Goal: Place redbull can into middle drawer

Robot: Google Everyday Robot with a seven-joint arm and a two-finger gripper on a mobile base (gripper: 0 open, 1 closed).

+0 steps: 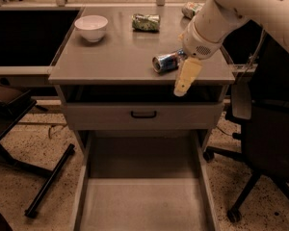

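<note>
- Closest, at the bottom: wide grey middle drawer (142,203), pulled out, flat floor showing.
- Above it: grey drawer front (101,115) with a black handle.
- Over the front edge of the grey table (111,61), on the right: cream robot gripper (187,77), pointing down; open or closed, cannot tell.
- On its side on the tabletop, just beside the gripper: slim blue and silver redbull can (166,61).
- Farther back: white bowl (91,27), green foil packet (146,22), green and white can (191,8).
</note>
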